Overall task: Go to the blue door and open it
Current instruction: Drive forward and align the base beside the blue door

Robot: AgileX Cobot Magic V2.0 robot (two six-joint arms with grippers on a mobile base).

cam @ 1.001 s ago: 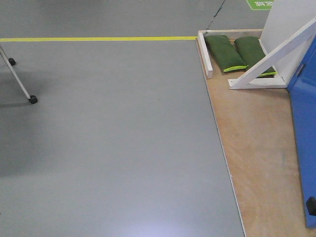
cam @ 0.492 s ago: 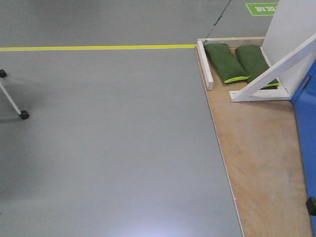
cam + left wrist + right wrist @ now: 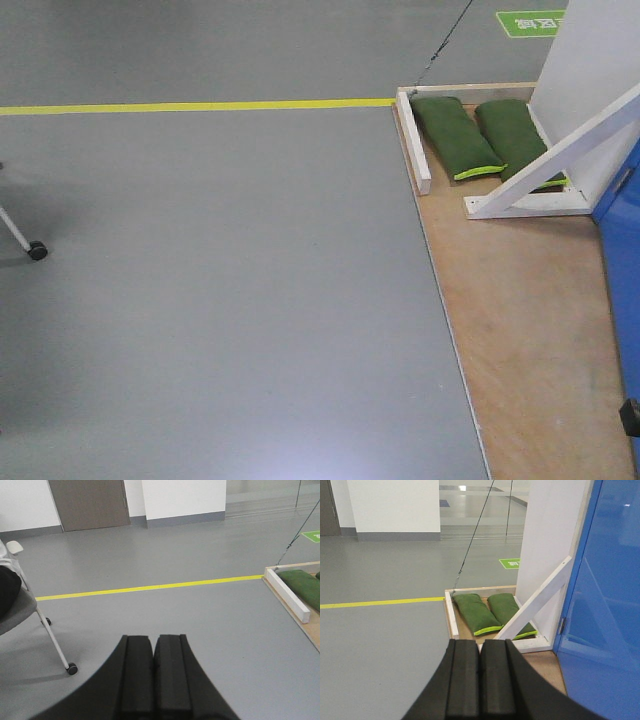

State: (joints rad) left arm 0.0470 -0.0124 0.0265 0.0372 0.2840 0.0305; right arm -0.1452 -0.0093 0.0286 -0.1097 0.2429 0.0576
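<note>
The blue door (image 3: 610, 610) is a glossy bright-blue panel filling the right side of the right wrist view, with a hinge (image 3: 562, 625) on its left edge. Only its lower part shows at the right edge of the front view (image 3: 625, 260). Its handle and lock are out of view. My right gripper (image 3: 479, 645) is shut and empty, held left of the door. My left gripper (image 3: 153, 640) is shut and empty, over bare grey floor.
The door stands on a plywood base (image 3: 520, 330) with a white braced frame (image 3: 555, 160) and two green sandbags (image 3: 455, 135). A yellow floor line (image 3: 200, 104) crosses the grey floor. A wheeled chair (image 3: 20, 610) stands at the left.
The view has shifted: the door base, sandbags and yellow line moved down and slightly left in frame, the chair leg slid toward the left edge, and less of the blue door shows.
</note>
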